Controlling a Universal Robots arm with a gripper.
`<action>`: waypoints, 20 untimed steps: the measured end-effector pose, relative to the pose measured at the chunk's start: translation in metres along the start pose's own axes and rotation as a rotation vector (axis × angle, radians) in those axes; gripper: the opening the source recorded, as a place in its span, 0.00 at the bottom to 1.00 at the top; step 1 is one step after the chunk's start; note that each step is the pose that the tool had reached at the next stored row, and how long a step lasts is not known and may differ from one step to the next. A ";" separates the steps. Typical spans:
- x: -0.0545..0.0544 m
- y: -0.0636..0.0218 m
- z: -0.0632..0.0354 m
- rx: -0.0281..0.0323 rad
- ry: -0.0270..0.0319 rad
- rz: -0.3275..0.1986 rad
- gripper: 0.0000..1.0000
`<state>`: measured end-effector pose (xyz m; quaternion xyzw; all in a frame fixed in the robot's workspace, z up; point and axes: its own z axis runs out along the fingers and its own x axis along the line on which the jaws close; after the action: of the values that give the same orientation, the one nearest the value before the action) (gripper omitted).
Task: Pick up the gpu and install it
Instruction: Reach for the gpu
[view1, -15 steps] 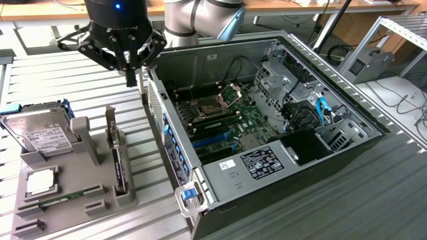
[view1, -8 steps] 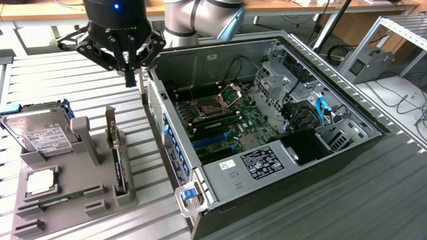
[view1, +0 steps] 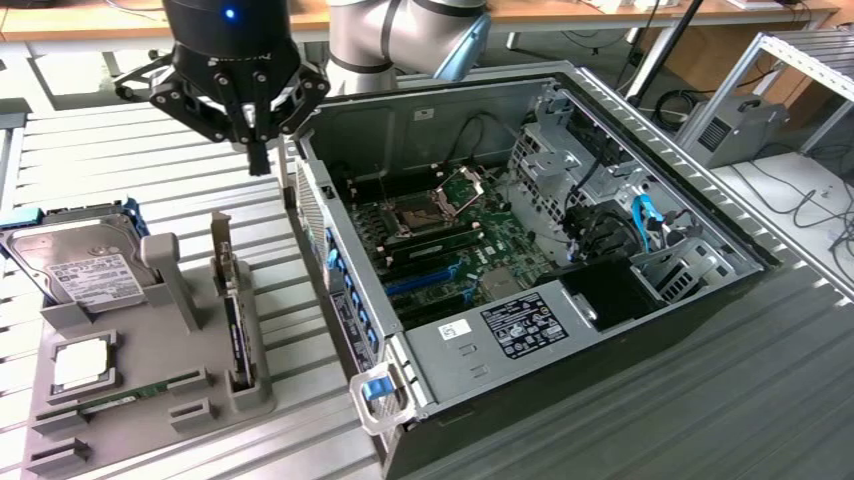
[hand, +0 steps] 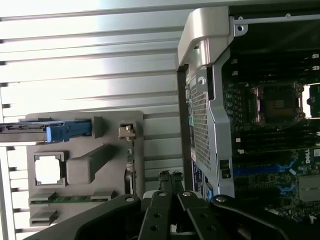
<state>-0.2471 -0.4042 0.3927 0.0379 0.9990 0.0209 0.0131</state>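
The gpu (view1: 238, 318) stands on edge in a slot of the grey holder tray (view1: 160, 330), its silver bracket rising at the far end. My gripper (view1: 256, 162) hangs shut and empty above the slatted table, past the card's far end and beside the case's rear corner. From the wrist camera the gpu (hand: 130, 167) appears edge-on in the tray (hand: 85, 165), with my gripper (hand: 169, 177) off to one side of it, fingers together, between the tray and the case. The open computer case (view1: 441, 345) lies on its side with the motherboard (view1: 461, 245) and blue slots exposed.
The tray also holds a silver hard drive (view1: 83, 272) with a blue bracket, a processor chip (view1: 83, 360) and a green memory stick (view1: 127, 402). In the wrist view the case wall (hand: 202, 125) stands close beside the tray. Desks and cables lie behind.
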 end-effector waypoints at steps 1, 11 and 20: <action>0.000 -0.0003 0.0000 0.0000 0.0000 0.000 0.11; 0.003 -0.0036 -0.0001 0.0000 0.0000 0.000 0.11; 0.006 -0.0055 -0.0001 0.0000 0.0000 0.000 0.11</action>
<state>-0.2533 -0.4093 0.3924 0.0379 0.9990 0.0209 0.0131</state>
